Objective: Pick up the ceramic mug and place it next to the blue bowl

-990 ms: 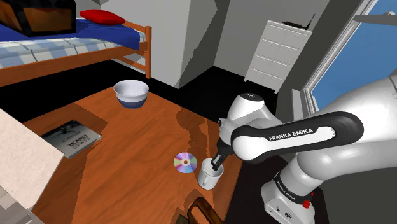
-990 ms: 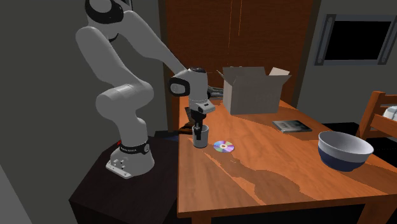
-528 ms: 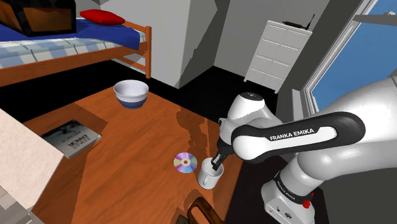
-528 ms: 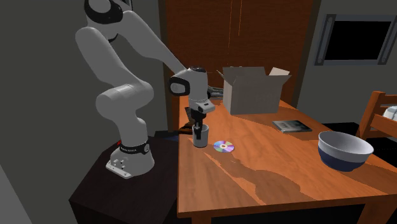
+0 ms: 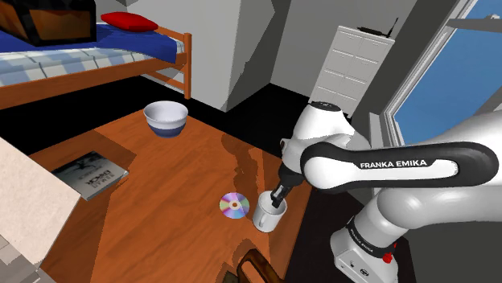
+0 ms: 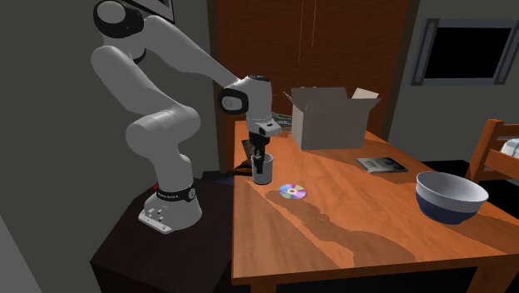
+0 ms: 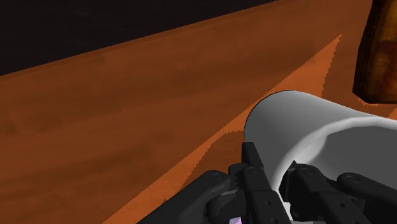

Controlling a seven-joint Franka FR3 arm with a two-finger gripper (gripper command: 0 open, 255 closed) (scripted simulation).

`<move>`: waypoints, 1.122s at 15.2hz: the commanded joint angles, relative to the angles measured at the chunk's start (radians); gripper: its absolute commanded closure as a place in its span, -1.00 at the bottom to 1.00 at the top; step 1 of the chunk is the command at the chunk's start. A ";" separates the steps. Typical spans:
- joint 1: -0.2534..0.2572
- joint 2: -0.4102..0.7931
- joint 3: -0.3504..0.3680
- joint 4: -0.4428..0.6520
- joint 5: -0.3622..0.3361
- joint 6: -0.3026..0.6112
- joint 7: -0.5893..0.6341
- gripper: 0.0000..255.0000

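Looking down from the shoulder view, the claw is clamped on the rim of the white mug. The wrist view shows one black finger against the outside of the wall and the other dipped inside, so it's holding the mug by its side wall. The mug sits roughly upright at the edge of the wooden tabletop closest to the robot's stand. I honestly can't tell whether its base is touching the wood or just off it. A shiny CD lies flat just beside the mug, on the shoulder view's left. The bowl, white with a blue band around its lower part, is well apart from the mug at the far end of the tabletop. A book lies flat near the cardboard box. Behind the tabletop there's a bed with a blue cover and a red pillow.
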 commanded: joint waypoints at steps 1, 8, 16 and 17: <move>0.005 -0.033 -0.020 0.010 -0.019 -0.043 0.010 1.00; 0.017 -0.127 -0.106 0.051 -0.099 -0.177 0.040 1.00; 0.048 -0.178 -0.217 0.113 -0.207 -0.291 0.089 1.00; 0.052 -0.181 -0.230 0.122 -0.220 -0.303 0.095 1.00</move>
